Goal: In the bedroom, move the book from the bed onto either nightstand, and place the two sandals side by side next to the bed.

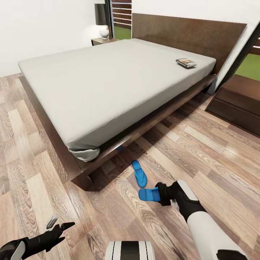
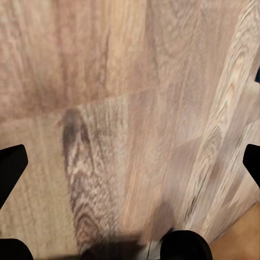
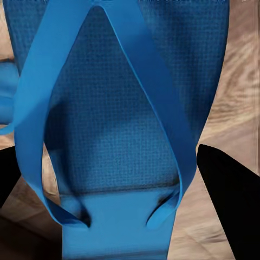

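Head view: the bed [image 1: 108,83] carries the book [image 1: 186,63] near the headboard [image 1: 187,34], far ahead of both grippers. One nightstand [image 1: 103,40] stands at the bed's far corner with a lamp [image 1: 102,20] on it; another nightstand [image 1: 240,99] stands to the right of the bed. On the wood-plank floor [image 1: 216,151], a sandal [image 1: 139,173] lies flat near the bed frame's corner, just ahead of the right gripper [image 1: 156,193]. A second sandal [image 1: 148,194] projects forward from between that gripper's fingers, its heel end close to the first sandal's toe; whether it rests on the floor or is lifted cannot be told. The left gripper [image 1: 59,224] hangs low over bare floor, well apart from both sandals, fingers spread and holding nothing.

Left wrist view: plank floor lies beyond the spread fingertips [image 2: 12,165]; nothing sits between them.

Right wrist view: the second sandal [image 3: 124,135], sole up to the camera with its thong straps showing, lies between the two dark fingers [image 3: 230,200], one at either edge of its strapped middle. The fingers sit close against its sides; actual contact cannot be told for certain. A sliver of the other sandal [image 3: 5,89] shows beside it.
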Motion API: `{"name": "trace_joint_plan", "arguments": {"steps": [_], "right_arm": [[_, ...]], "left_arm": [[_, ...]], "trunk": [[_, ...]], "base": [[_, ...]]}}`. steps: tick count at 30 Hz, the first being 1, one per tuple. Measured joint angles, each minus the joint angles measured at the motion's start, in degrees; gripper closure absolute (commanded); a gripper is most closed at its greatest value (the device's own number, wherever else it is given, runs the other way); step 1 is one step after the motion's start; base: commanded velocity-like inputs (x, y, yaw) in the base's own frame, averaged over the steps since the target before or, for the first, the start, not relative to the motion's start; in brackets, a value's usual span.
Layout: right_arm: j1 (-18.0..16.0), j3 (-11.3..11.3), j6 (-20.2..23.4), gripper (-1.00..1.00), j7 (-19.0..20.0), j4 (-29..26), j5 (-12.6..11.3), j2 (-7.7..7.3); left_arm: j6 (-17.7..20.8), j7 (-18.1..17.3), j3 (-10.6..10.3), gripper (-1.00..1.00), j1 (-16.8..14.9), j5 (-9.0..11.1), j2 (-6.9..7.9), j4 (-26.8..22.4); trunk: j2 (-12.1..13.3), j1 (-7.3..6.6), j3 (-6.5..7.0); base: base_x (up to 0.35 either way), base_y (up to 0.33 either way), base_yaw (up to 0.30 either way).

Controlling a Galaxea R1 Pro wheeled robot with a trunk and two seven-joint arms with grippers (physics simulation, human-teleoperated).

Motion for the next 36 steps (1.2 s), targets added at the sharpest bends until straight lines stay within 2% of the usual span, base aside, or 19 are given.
{"name": "trace_joint_plan", "arguments": {"steps": [9, 30, 36], "right_arm": [[0.03, -0.04, 0.18, 1.0, 2.59, 3.01, 0.24, -0.26], [0.03, 0.0, 0.1, 1.0, 2.81, 3.82, 0.08, -0.17], [0.04, 0.03, 0.13, 1.0, 2.82, 3.82, 0.09, -0.2]], "left_arm": [[0.08, 0.03, 0.01, -1.0, 0.0, -0.07, 0.1, 0.08], [0.09, 0.06, 0.01, -1.0, 0.01, -0.09, 0.36, 0.07], [0.09, 0.07, 0.01, -1.0, -0.01, -0.1, 0.36, 0.56]], "trunk": [[0.0, 0.0, 0.0], [0.0, 0.0, 0.0], [0.0, 0.0, 0.0]], "base": [[0.0, 0.039, 0.0], [0.0, 0.176, -0.001], [0.0, 0.22, -0.106]]}}
